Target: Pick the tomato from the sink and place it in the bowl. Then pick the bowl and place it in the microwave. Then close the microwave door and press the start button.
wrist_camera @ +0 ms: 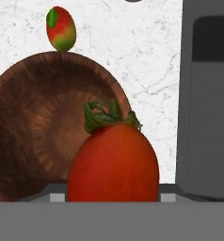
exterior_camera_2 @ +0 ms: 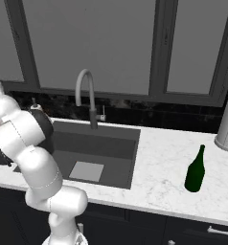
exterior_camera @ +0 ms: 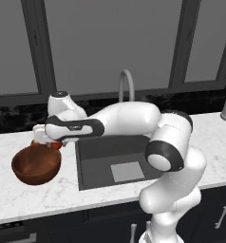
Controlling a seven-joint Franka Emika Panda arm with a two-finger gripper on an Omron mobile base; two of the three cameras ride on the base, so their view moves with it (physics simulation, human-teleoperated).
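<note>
So, white marble counter (exterior_camera: 48, 194) w/ sink (exterior_camera: 100, 152); hand cam shows my gripper (wrist_camera: 113, 195) clamped on tomato (wrist_camera: 113, 162) over bowl (wrist_camera: 34, 141).

Red tomato (wrist_camera: 113, 162), reddish-brown bowl (exterior_camera: 36, 164), white-marbled counter (exterior_camera_2: 159, 167), dark grey sink (exterior_camera: 105, 152)

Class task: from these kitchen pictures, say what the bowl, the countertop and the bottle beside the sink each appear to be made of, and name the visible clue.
Bowl: probably wood, reddish-brown with ring-like grain and a soft satin sheen.
Countertop: looks like polished marble or similar stone, white with thin grey veins.
Bottle: apparently dark green glass, evenly dark, with a narrow bottle neck.
</note>
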